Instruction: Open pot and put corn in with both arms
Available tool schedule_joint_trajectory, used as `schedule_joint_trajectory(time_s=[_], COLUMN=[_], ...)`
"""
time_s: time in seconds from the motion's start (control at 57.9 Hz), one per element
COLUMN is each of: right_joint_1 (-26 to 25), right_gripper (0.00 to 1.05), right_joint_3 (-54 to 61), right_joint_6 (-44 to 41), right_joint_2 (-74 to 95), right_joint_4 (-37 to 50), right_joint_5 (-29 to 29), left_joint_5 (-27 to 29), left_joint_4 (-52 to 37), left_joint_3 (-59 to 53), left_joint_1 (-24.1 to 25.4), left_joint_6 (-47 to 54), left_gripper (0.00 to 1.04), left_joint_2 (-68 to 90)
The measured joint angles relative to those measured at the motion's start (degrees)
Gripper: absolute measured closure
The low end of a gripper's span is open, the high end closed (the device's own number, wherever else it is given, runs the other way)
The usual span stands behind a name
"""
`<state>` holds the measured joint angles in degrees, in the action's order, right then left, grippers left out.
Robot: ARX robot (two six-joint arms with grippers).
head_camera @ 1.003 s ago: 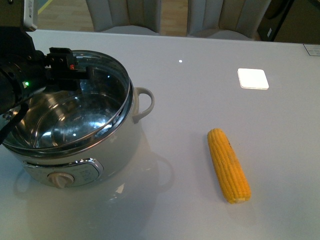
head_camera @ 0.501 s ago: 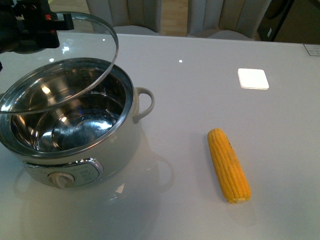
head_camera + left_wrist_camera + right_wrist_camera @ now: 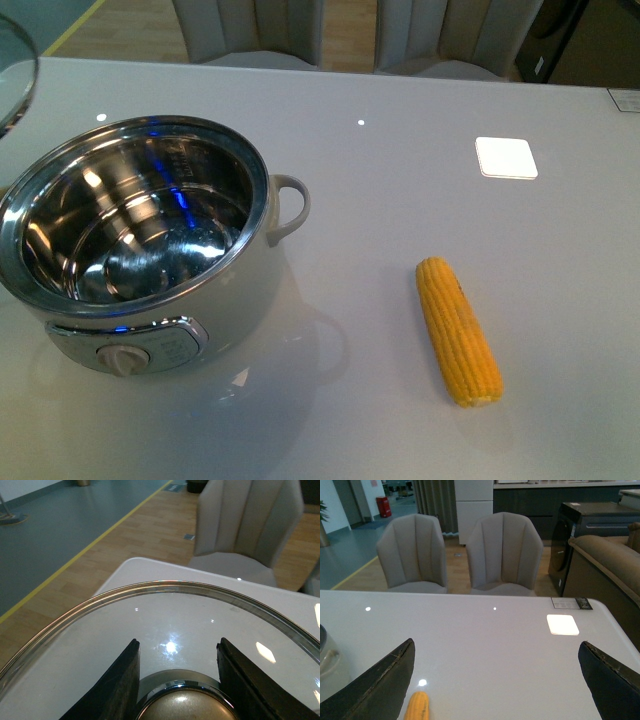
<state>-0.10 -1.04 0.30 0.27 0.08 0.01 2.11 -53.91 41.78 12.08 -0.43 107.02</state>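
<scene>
Front view: the round white electric pot point(image 3: 150, 250) stands uncovered, steel bowl exposed; the yellow-orange corn cob point(image 3: 458, 330) lies well right of the pot; a clear glass lid point(image 3: 15, 70) shows beyond the pot's left rear. Left wrist view: the left gripper point(image 3: 177, 645) clamps the lid's metal knob point(image 3: 187, 707). Right wrist view: the right gripper point(image 3: 496, 645) gapes wide, empty.
</scene>
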Motion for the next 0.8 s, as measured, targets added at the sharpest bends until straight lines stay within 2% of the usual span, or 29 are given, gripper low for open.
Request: schedule_joint_trajectory(time_s=[0.052,0.173,0.328,0.553,0.795], right_joint_1=[0.00,0.00,0.00,0.00,0.00], right_gripper=[0.09,0.09,0.09,0.09,0.09], right_joint_3=[0.00,0.00,0.00,0.00,0.00], right_joint_6=[0.00,0.00,0.00,0.00,0.00], right_joint_2=[0.00,0.00,0.00,0.00,0.00], right_joint_4=[0.00,0.00,0.00,0.00,0.00], right_joint_5=[0.00,0.02,0.00,0.02,0.00], left_joint_5=[-0.57,-0.57,-0.39,0.04,-0.55], left_joint_4=[-0.76,-2.51,-5.70,-8.90,-13.22], left_joint_3=[0.48,1.20,1.20,1.90,3.52], left_joint_1=[3.63,8.55,12.41,14.91,15.13], left_joint_6=[0.26,0.57,0.57,0.63,1.31], left_gripper=[0.64,0.64,0.64,0.64,0.64], left_joint_2=[0.76,3.80,8.70,15.34,22.53])
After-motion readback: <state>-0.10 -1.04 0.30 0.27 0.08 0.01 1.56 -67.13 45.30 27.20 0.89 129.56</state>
